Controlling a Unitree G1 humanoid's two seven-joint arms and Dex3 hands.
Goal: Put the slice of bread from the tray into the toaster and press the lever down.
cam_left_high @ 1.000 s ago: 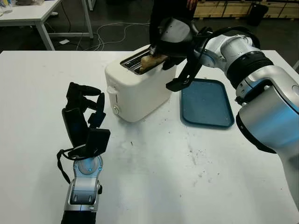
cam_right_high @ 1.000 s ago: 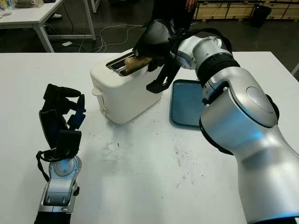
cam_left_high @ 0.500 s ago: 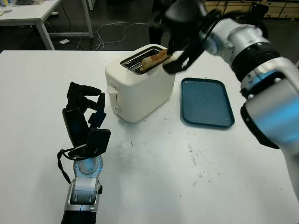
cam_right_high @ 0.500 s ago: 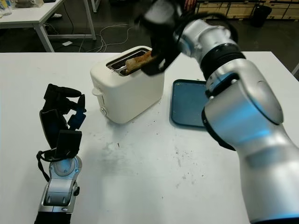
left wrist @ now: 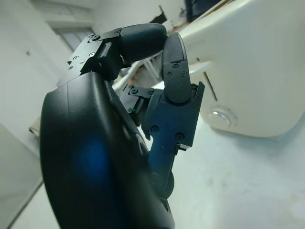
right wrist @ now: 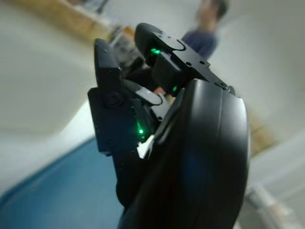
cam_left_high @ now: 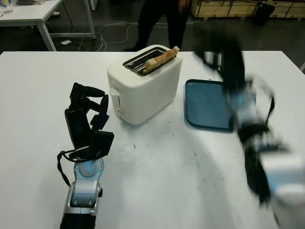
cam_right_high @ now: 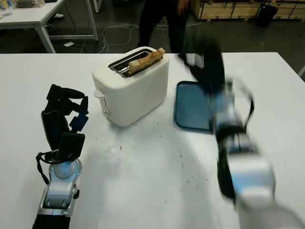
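White and smooth, the rounded plastic toaster [cam_left_high: 143,88] stood on the white table [cam_left_high: 157,181], whose top carried small dark crumbs and faint smears. A toasted brown slice of bread [cam_left_high: 161,58] with a rough crust sat in one of the two slots at a slant, and a good part of it stuck out above the top edge. On the narrow end of the toaster was a small white lever [cam_left_high: 113,92], high on its track, and under it a round knob [cam_left_high: 117,111].

Just beside the toaster lay the dark blue rectangular plastic tray [cam_left_high: 209,106] with rounded corners and a low rim, and nothing was on it.

The right hand [right wrist: 143,119] was above the tray, apart from the toaster. In the right wrist view its black glossy fingers [right wrist: 112,109] were curled toward the palm and held nothing.

The left hand [cam_left_high: 86,119] stood upright over the table, near the lever end of the toaster without touching it. Its black jointed fingers [left wrist: 174,95] were also bent inward and held nothing.

A person in dark trousers [cam_left_high: 159,21] stood behind the table.
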